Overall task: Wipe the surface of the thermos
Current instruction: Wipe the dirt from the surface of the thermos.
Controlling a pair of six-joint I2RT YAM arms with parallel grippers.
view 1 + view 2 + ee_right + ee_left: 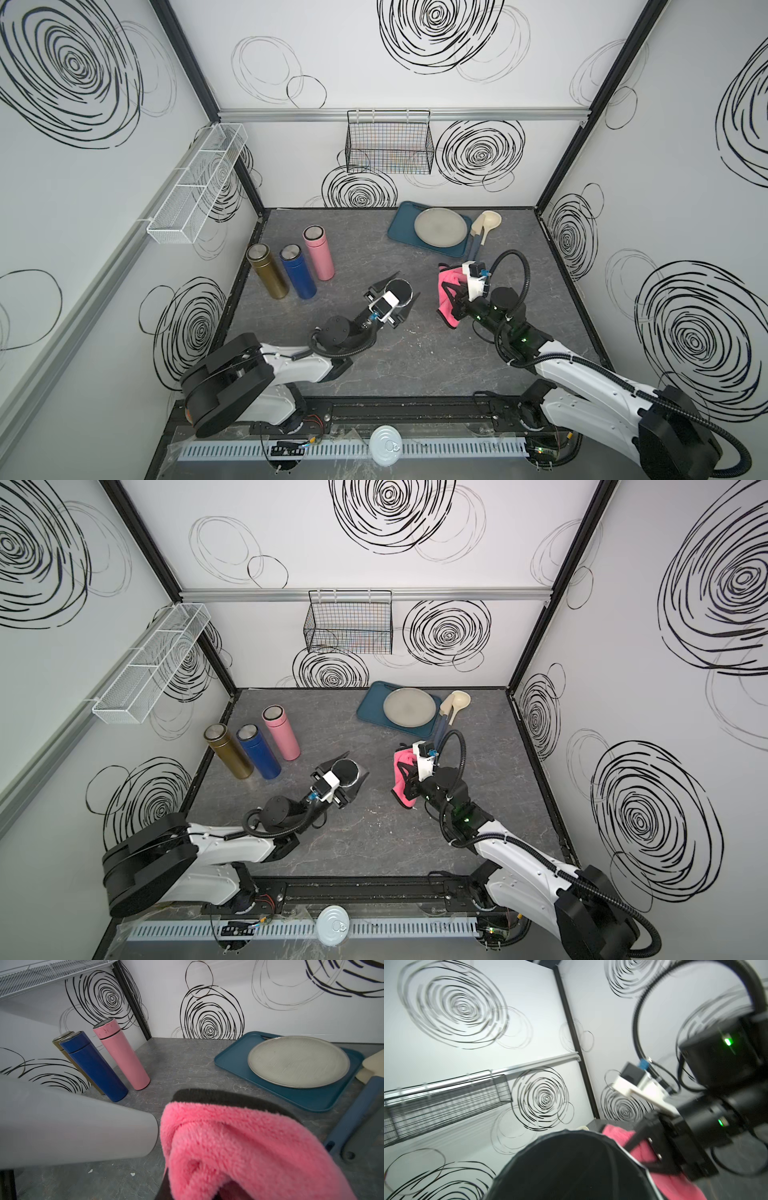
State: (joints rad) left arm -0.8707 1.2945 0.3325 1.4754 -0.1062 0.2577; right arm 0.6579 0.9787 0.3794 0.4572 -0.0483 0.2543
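My left gripper (402, 288) is shut on the thermos (398, 291), held off the table with its black round end toward the top cameras (346, 771). That black end fills the lower left wrist view (571, 1167). The thermos's pale grey body (72, 1126) shows in the right wrist view. My right gripper (451, 297) is shut on a fluffy pink cloth (448, 277), which hangs just right of the thermos with a small gap between them. The cloth (239, 1147) hides the right gripper's fingers in its own wrist view. It also shows in the left wrist view (643, 1151).
Gold (268, 272), blue (297, 272) and pink (319, 253) flasks stand at the back left. A blue tray (401, 232) with a grey plate (440, 226) lies at the back, with a ladle (486, 224) beside it. Wire baskets (388, 143) hang on the walls.
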